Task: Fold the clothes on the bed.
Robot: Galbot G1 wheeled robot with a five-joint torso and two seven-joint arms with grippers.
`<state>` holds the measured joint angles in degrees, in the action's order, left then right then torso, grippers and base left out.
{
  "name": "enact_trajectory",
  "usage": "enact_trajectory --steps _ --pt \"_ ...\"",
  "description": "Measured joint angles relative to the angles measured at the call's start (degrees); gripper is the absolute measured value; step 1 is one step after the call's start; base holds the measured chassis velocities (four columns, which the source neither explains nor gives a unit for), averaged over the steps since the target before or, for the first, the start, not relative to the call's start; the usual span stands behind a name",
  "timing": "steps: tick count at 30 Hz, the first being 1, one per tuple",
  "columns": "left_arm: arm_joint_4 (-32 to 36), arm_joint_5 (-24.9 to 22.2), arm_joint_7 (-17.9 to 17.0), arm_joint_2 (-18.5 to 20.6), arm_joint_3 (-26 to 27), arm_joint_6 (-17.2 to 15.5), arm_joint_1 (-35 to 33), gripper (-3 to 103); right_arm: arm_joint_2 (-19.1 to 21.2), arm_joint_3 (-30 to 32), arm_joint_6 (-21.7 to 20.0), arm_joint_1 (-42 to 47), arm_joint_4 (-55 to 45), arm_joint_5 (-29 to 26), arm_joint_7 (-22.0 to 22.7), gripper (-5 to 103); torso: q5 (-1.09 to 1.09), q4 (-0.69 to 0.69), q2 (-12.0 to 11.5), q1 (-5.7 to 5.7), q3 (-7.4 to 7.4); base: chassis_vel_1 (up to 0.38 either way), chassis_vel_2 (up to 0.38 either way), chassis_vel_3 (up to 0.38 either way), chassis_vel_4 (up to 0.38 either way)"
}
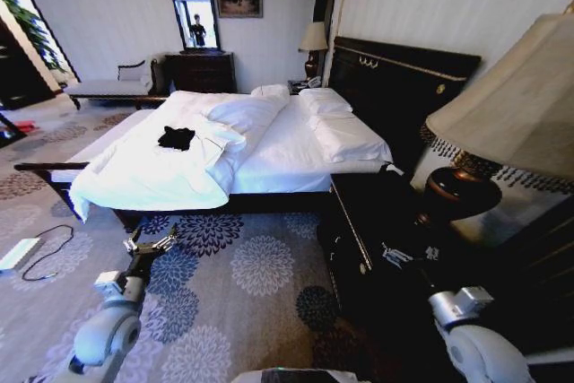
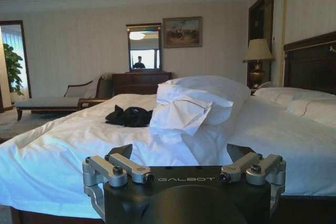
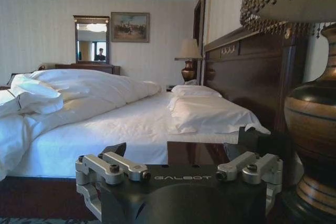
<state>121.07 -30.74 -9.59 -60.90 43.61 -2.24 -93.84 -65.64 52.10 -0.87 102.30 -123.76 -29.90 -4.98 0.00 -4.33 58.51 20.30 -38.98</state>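
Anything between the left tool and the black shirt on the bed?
No object visible. The left tool hangs over carpet short of the bed; the T-shirt lies apart on the duvet, whose near edge lies between.

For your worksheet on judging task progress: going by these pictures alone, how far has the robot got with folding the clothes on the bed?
Nothing looks done: the black T-shirt lies crumpled in a heap on the white duvet of the bed. Nothing is in hand: the left end effector hovers open over the carpet short of the bed, and the right end effector is by the nightstand, open too. The approach, spreading and folding all remain.
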Motion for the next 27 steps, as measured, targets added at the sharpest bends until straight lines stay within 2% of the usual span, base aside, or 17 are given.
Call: enact_trajectory --steps 12,27 --pt "0.2 1.2 -0.4 -0.6 -1.2 -1.1 0.9 100 1.2 0.2 0.1 0.2 0.1 -0.3 0.2 100 0.00 0.00 0.0 0.00 0.00 -0.004 0.003 0.002 -0.003" --pt "0.2 1.9 -0.5 -1.0 -2.3 -1.5 0.7 100 1.9 -0.5 -0.1 -0.9 1.3 -0.2 0.4 100 0.00 0.00 0.0 -0.01 0.00 -0.076 0.085 0.078 -0.084"
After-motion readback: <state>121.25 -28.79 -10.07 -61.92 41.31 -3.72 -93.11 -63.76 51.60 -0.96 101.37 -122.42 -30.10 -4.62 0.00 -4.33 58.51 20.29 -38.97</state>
